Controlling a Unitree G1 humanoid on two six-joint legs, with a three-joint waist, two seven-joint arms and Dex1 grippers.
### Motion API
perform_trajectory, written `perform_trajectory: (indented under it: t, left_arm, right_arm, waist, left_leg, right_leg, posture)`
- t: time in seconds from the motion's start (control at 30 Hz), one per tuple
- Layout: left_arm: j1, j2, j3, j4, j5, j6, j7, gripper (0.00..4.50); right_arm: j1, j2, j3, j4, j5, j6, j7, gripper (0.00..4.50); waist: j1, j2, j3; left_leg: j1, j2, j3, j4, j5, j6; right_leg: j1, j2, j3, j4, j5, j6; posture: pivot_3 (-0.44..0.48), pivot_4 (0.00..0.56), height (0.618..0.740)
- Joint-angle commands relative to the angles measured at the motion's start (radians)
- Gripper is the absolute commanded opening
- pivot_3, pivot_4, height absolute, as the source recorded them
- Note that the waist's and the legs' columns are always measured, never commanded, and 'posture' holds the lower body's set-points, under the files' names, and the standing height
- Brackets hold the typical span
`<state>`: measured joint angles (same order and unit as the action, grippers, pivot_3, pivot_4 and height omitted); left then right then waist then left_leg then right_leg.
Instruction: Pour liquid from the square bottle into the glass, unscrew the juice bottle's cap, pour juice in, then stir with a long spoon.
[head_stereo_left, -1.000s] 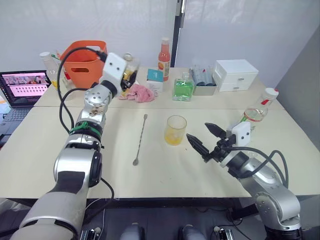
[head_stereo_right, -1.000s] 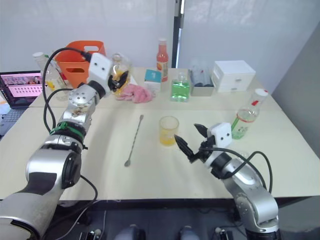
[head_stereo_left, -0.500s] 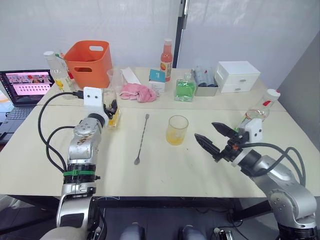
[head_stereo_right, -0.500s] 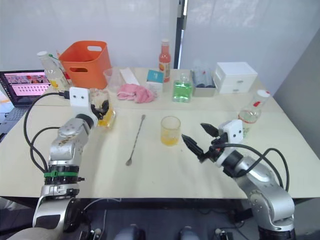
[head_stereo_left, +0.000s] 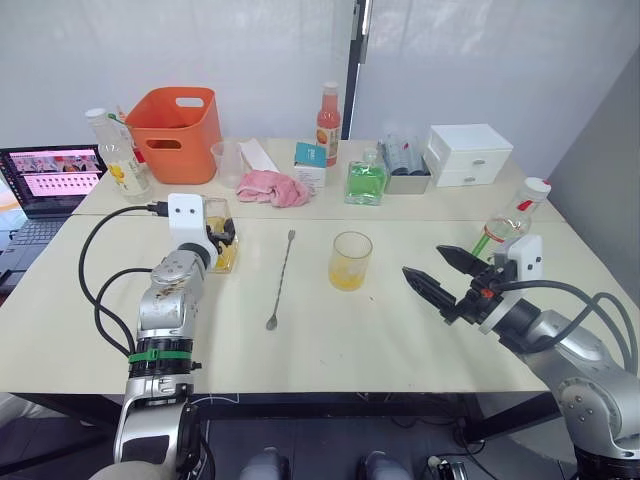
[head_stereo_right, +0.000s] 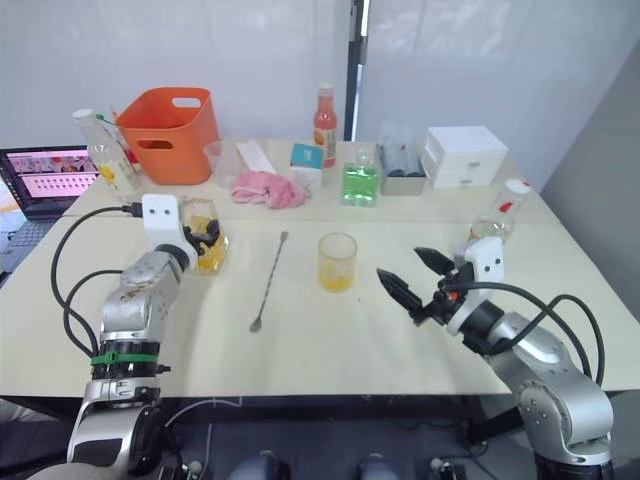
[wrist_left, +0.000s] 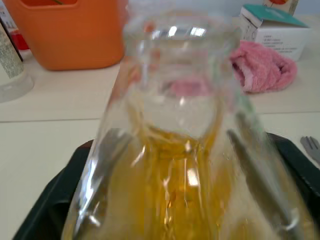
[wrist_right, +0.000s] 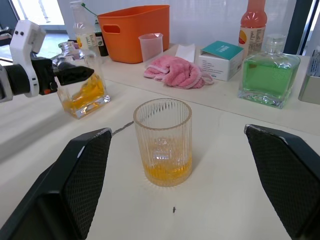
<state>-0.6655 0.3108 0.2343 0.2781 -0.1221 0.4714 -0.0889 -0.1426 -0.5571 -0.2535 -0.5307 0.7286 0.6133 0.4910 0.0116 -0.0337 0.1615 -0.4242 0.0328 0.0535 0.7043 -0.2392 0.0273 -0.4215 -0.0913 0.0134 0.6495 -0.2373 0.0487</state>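
My left gripper is opening around the square bottle, which holds yellow-orange liquid and sits low at the table, left of the long spoon. I cannot tell whether its base touches. In the left wrist view the bottle stands between the black fingers. The glass stands mid-table with a little yellow-orange liquid in it. To the right of the glass my right gripper is open and holds nothing. Further right stands the juice bottle with its cap on.
Along the back stand an orange basket, a measuring cup, a pink cloth, a teal box, an orange-red bottle, a green-liquid bottle and a white drawer box. A laptop sits far left.
My left arm has come down from the back of the table with the square bottle, to a spot left of the spoon. The right gripper has drifted slightly right, still open.
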Motion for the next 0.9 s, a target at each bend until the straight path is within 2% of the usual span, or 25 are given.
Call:
perform_trajectory:
  t: [0.03, 0.17, 0.37, 0.5, 0.57, 0.67, 0.73, 0.83, 0.9]
  left_arm:
    - [-0.025, 0.004, 0.000, -0.009, 0.005, -0.058, 0.010, 4.47]
    - [-0.031, 0.012, -0.008, 0.000, 0.011, -0.089, 0.006, 4.47]
    - [0.009, 0.023, 0.024, -0.193, -0.065, -0.041, -0.045, 4.47]
    - [0.074, 0.096, 0.056, -0.456, -0.132, 0.130, -0.086, 4.47]
    - [0.088, 0.112, 0.070, -0.519, -0.158, 0.186, -0.085, 4.47]
    - [0.150, 0.180, 0.148, -0.610, -0.282, 0.281, -0.181, 4.47]
    - [0.166, 0.199, 0.168, -0.631, -0.323, 0.309, -0.201, 4.47]
    - [0.326, 0.308, 0.266, -0.620, -0.425, 0.279, -0.423, 4.47]
    - [0.433, 0.377, 0.329, -0.552, -0.475, 0.245, -0.577, 4.47]
  right_arm:
    - [-0.034, -0.016, -0.031, -0.008, 0.009, -0.011, -0.001, 4.50]
    - [-0.046, -0.019, -0.028, 0.007, 0.004, -0.013, 0.001, 4.50]
    - [-0.061, -0.056, -0.063, 0.041, 0.007, -0.019, 0.021, 4.50]
    - [-0.037, -0.096, -0.117, 0.072, 0.000, -0.027, 0.050, 4.50]
    - [-0.030, -0.108, -0.133, 0.084, -0.002, -0.032, 0.061, 4.50]
    - [-0.003, -0.136, -0.198, 0.133, -0.012, -0.050, 0.082, 4.50]
    - [0.003, -0.141, -0.211, 0.144, -0.013, -0.057, 0.088, 4.50]
    - [0.057, -0.154, -0.278, 0.219, -0.038, -0.104, 0.131, 4.50]
    - [0.094, -0.162, -0.314, 0.254, -0.046, -0.123, 0.151, 4.50]
  waist:
    - [0.001, 0.000, 0.000]
    - [0.002, 0.000, 0.000]
    - [0.001, 0.000, 0.000]
    - [-0.004, 0.000, 0.000]
    - [-0.004, 0.000, 0.000]
    - [-0.003, 0.000, 0.000]
    - [-0.002, 0.000, 0.000]
    - [-0.003, 0.001, 0.000]
    - [-0.005, 0.001, 0.000]
  left_leg:
    - [0.000, 0.000, 0.000, 0.000, 0.000, 0.000]
    - [0.000, 0.000, 0.000, 0.000, 0.000, 0.000]
    - [-0.001, 0.000, -0.001, 0.000, 0.000, 0.000]
    - [0.000, 0.000, -0.001, -0.002, 0.000, 0.000]
    - [0.000, 0.001, -0.001, -0.003, 0.000, 0.000]
    - [0.001, 0.001, -0.001, -0.003, 0.000, 0.000]
    - [0.001, 0.001, -0.001, -0.003, 0.000, 0.000]
    - [0.002, 0.001, 0.000, -0.003, 0.000, 0.000]
    - [0.003, 0.001, 0.002, -0.007, 0.000, 0.000]
  right_leg:
    - [0.000, 0.000, 0.000, 0.000, 0.000, 0.000]
    - [0.000, 0.000, 0.000, 0.000, 0.000, 0.000]
    - [0.000, 0.000, 0.000, -0.001, 0.000, 0.000]
    - [-0.001, 0.000, 0.001, -0.001, 0.000, 0.000]
    - [-0.001, 0.000, 0.001, -0.001, 0.000, 0.000]
    - [0.000, 0.000, 0.001, -0.001, 0.000, 0.000]
    - [0.000, 0.000, 0.002, -0.002, 0.000, 0.000]
    - [0.000, 0.000, 0.002, -0.002, 0.000, 0.000]
    - [-0.001, 0.000, 0.002, -0.003, -0.001, -0.001]
  posture:
    - [0.000, 0.150, 0.715]
    - [0.000, 0.150, 0.715]
    - [0.000, 0.150, 0.715]
    - [0.000, 0.150, 0.715]
    - [0.000, 0.150, 0.715]
    - [0.000, 0.150, 0.715]
    - [0.000, 0.150, 0.715]
    - [0.000, 0.150, 0.715]
    - [0.000, 0.150, 0.715]
